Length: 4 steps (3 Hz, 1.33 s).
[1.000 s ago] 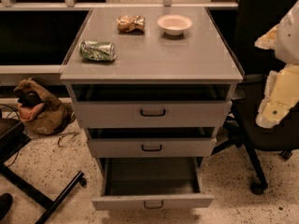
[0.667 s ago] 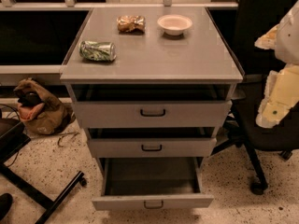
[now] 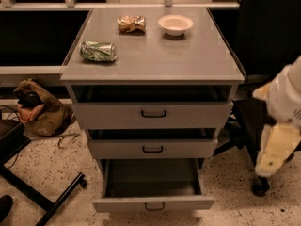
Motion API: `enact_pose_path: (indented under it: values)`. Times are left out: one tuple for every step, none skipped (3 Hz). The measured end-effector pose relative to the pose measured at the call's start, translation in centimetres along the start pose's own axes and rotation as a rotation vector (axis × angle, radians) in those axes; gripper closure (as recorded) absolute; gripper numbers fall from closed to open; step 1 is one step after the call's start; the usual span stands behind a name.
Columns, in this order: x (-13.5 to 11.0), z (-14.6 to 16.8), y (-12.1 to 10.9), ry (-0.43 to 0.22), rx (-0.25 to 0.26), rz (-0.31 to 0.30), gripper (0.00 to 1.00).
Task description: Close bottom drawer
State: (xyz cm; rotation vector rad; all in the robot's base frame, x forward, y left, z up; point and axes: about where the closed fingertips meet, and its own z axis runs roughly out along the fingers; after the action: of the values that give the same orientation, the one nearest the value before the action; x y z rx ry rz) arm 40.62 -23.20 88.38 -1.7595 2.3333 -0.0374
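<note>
The grey cabinet (image 3: pixel 150 65) has three drawers. The bottom drawer (image 3: pixel 117 204) is pulled far out toward me; its inside looks empty and its low front panel carries a small dark loop handle (image 3: pixel 154 206). The middle drawer (image 3: pixel 113 149) and the top drawer (image 3: pixel 103 115) each stand slightly out. My gripper (image 3: pixel 276 147), a pale yellow and white shape, hangs at the right edge of the view. It is to the right of the cabinet, at about the height of the middle drawer, and touches nothing.
On the cabinet top lie a crushed green can (image 3: pixel 98 51), a crinkled snack bag (image 3: pixel 131 24) and a white bowl (image 3: pixel 175 24). A brown bag (image 3: pixel 40 111) sits on the floor at left. Black chair legs (image 3: pixel 44 199) cross the lower left. A dark chair (image 3: pixel 263 41) stands behind the gripper.
My gripper has dropped lower along the cabinet's right side. The drawers and the things on top have not moved.
</note>
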Motion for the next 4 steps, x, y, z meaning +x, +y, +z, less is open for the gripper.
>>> enact_pose_path:
  values:
    - [3.1,6.6,3.8,0.019,-0.118,0.032,0.0]
    - [4.2,11.1,6.4,-0.015,-0.293,0.014,0.0]
    - [4.2,11.1,6.4,-0.015,-0.293,0.014,0.0]
    - [4.8,14.4,8.3,-0.041,-0.351,0.047,0.0]
